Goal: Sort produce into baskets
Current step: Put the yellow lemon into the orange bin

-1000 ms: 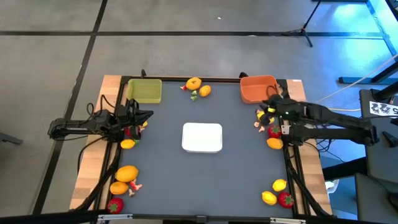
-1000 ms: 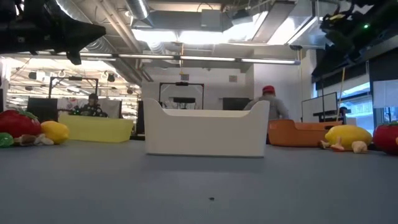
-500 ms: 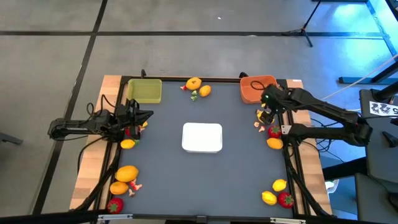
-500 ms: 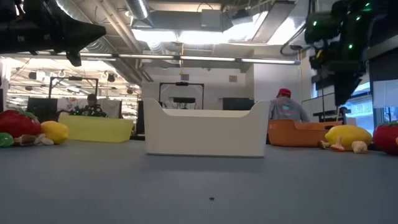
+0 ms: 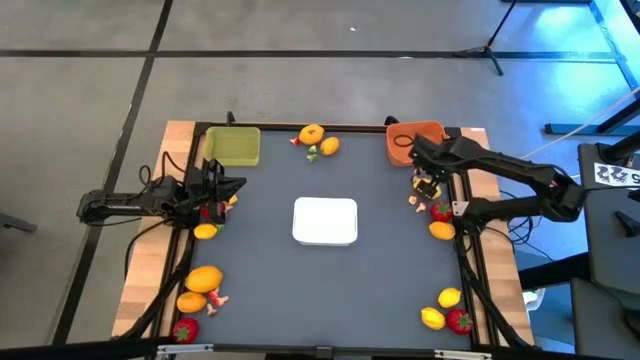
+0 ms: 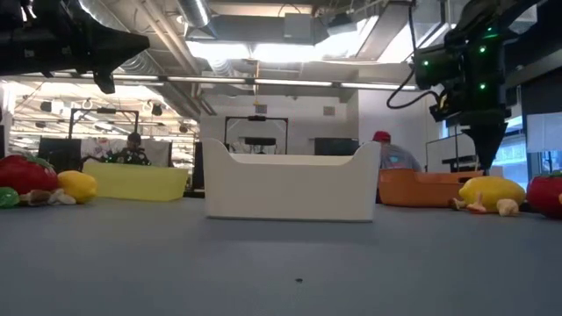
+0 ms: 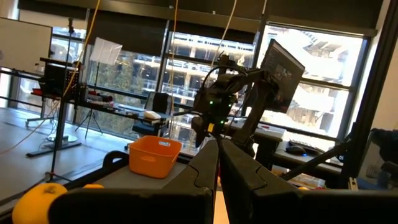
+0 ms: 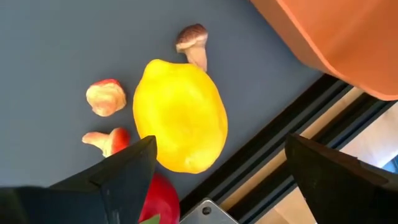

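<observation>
My right gripper point(image 8: 221, 149) is open and points down over a yellow lemon point(image 8: 180, 115), its fingers to either side and above it, touching nothing. The lemon lies on the mat beside the orange basket point(image 5: 415, 143), with small mushroom pieces point(image 8: 193, 43) and a red strawberry point(image 8: 158, 199) close by. In the low view the right gripper point(image 6: 486, 145) hangs just above the lemon point(image 6: 492, 190). The yellow-green basket point(image 5: 233, 147) stands at the far left. At the table's left edge my left gripper point(image 7: 218, 160) is shut, roughly level and empty.
A white tray point(image 5: 325, 221) sits mid-table. An orange point(image 5: 312, 133) and a lemon point(image 5: 330, 146) lie at the far edge. More fruit lies near left point(image 5: 204, 280), near right point(image 5: 450, 298) and at the right edge point(image 5: 441, 231). A person point(image 6: 386, 154) moves in the room behind.
My right arm has moved only a little across the table. Its gripper has tipped from near level to pointing down and has sunk over the lemon beside the orange basket. The fruit has not moved.
</observation>
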Controlling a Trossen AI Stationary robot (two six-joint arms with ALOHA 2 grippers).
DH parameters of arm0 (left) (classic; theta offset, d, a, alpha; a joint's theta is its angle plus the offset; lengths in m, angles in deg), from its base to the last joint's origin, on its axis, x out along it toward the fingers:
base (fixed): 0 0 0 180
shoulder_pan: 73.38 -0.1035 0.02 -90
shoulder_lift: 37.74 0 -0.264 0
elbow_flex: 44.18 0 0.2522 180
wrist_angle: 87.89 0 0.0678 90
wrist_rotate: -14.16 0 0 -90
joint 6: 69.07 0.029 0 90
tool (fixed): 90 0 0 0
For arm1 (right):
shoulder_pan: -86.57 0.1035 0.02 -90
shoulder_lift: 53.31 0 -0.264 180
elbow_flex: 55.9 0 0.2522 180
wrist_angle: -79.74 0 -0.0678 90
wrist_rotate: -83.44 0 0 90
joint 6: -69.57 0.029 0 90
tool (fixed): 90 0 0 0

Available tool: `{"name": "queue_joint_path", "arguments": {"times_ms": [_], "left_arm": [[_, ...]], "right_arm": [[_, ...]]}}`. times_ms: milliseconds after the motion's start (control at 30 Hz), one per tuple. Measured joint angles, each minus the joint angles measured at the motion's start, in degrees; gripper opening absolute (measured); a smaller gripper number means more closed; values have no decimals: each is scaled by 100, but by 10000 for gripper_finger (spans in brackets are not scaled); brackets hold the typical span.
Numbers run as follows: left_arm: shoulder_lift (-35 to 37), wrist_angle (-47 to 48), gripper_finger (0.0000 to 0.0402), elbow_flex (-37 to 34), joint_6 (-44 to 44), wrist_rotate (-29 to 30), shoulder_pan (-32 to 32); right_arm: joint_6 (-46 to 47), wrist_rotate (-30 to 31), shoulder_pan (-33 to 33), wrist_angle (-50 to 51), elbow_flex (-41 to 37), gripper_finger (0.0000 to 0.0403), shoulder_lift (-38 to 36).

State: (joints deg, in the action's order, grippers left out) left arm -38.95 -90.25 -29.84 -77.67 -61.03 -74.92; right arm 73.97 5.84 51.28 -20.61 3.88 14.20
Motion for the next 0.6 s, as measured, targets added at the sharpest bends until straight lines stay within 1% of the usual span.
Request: {"name": "queue_joint_path", "arguments": {"times_ms": [67, 200, 600], "left_arm": [[0, 1, 13, 0, -13, 0, 0], [0, -1, 13, 0, -33, 2, 0], [0, -1, 13, 0, -100, 1, 0]], "right_arm": [[0, -21, 0, -2, 0, 351, 109], [0, -378, 0, -8, 0, 351, 365], [-86, -496, 0, -149, 0, 349, 1285]]}}
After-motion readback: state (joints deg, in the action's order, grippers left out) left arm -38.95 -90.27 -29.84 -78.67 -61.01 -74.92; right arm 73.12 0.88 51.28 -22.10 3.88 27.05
